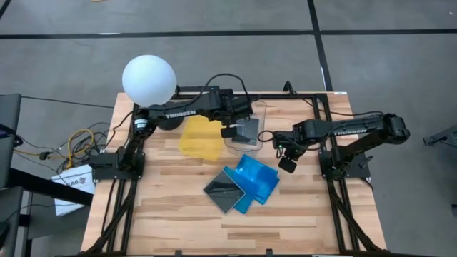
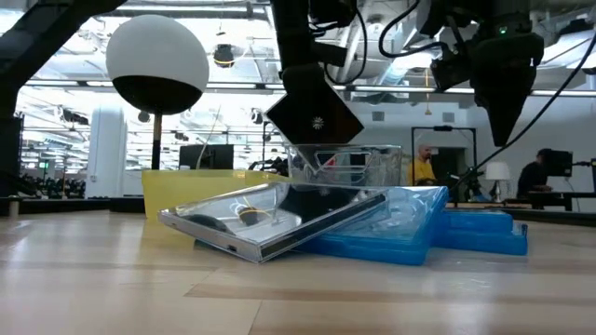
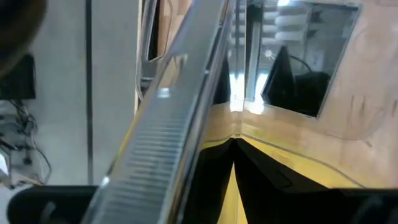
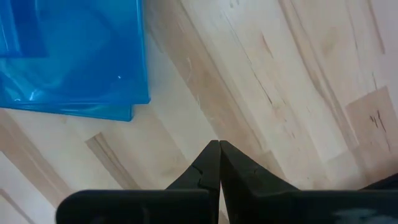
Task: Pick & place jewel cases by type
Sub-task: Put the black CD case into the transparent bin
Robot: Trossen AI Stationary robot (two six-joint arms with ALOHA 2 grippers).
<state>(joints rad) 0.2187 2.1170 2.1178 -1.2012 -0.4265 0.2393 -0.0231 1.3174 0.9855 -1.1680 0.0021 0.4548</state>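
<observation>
My left gripper (image 1: 239, 128) hangs over the clear container (image 1: 248, 134), shut on a grey jewel case (image 2: 313, 117) that is tilted like a diamond in the low view. On the table lie bright blue jewel cases (image 1: 255, 178). A dark grey case (image 1: 225, 191) leans with one edge on them and its other edge on the wood (image 2: 270, 219). My right gripper (image 1: 288, 164) is shut and touches nothing, hovering to the right of the blue cases (image 4: 68, 56). My left gripper holds the grey jewel case at its upper part (image 2: 300, 93), pinched between the two fingers (image 3: 205, 180) from above. The case is lifted clear and hangs tilted below the fingers over the clear container. In the wrist view its ribbed edge (image 3: 155, 130) runs slantwise past the fingers.
A flat yellow tray (image 1: 200, 137) lies left of the clear container (image 2: 346, 163), near the table's far edge. A white ball lamp (image 1: 148, 78) stands at the far left corner. Bare wood (image 1: 178, 214) spreads along the near side of the table.
</observation>
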